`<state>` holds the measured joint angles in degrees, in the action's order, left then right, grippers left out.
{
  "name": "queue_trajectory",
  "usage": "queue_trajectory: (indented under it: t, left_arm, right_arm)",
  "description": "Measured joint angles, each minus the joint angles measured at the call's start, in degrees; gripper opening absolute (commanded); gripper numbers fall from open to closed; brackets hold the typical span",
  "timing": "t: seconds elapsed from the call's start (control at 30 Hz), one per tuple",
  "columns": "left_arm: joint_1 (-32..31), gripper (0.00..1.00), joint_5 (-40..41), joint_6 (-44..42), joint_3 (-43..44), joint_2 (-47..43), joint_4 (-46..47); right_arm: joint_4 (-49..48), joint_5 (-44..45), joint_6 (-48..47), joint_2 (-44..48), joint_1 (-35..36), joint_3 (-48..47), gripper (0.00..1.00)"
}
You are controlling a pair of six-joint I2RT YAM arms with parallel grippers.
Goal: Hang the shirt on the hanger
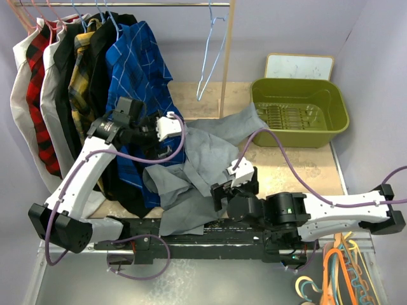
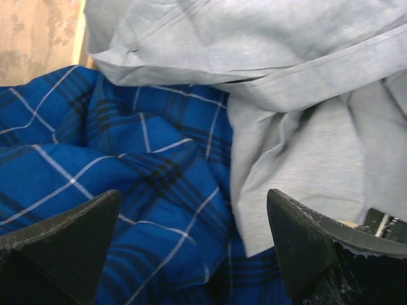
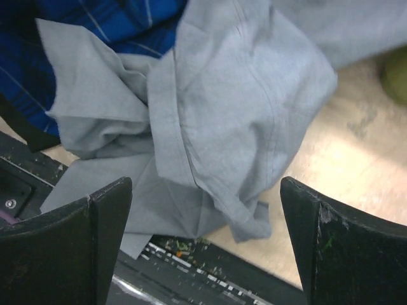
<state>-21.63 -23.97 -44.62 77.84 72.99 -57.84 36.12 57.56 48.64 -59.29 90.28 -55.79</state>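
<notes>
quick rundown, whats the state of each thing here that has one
shirt, crumpled on the table, not on any hanger
hanger, hooked on the rail, bare
left gripper, open, holding nothing
right gripper, open above the shirt, holding nothing
blue checked shirt, hanging on the rail
green bin, upright, no clothes inside

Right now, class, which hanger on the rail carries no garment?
The light-blue wire hanger, hanging alone near the right end of the rail. The rest, crowded at the left, all carry hung shirts.
</notes>
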Motion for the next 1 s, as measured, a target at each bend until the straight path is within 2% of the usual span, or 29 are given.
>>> queue_trajectory:
  t: [0.1, 0.23, 0.3, 0.4, 0.63, 0.87, 1.0]
  left_arm:
    - [4.13, 0.98, -2.45, -4.72, -0.39, 1.20, 1.64]
    - [6.14, 0.97, -6.47, -10.49, -0.90, 3.06, 2.69]
    - [6.12, 0.96, -9.29, -14.12, -0.90, 4.00, 2.80]
    - [6.12, 0.96, -12.85, -19.50, -0.90, 5.07, 2.86]
    - [6.12, 0.96, -16.81, -32.04, -0.74, 9.18, 3.87]
    - [6.12, 0.95, -19.12, -44.00, 1.62, 14.80, 3.15]
    - [6.08, 0.94, -19.54, -47.60, 1.97, 17.33, 3.43]
  right_arm:
    - [-6.84, -1.07, -11.87, -1.36, -0.74, -0.68, 1.00]
    - [-14.58, -2.14, -20.83, -15.47, -3.67, -6.67, 1.00]
    - [-19.50, -6.29, -24.65, -20.63, -6.19, -4.42, 0.99]
    - [-22.38, -10.23, -28.33, -21.33, -10.40, 0.11, 0.99]
    - [-28.70, -17.68, -32.20, -20.26, -17.16, 2.69, 0.97]
    - [-30.80, -24.30, -31.93, -20.20, -17.42, 4.83, 0.95]
    - [-32.44, -26.62, -31.47, -20.20, -16.96, 5.77, 0.95]
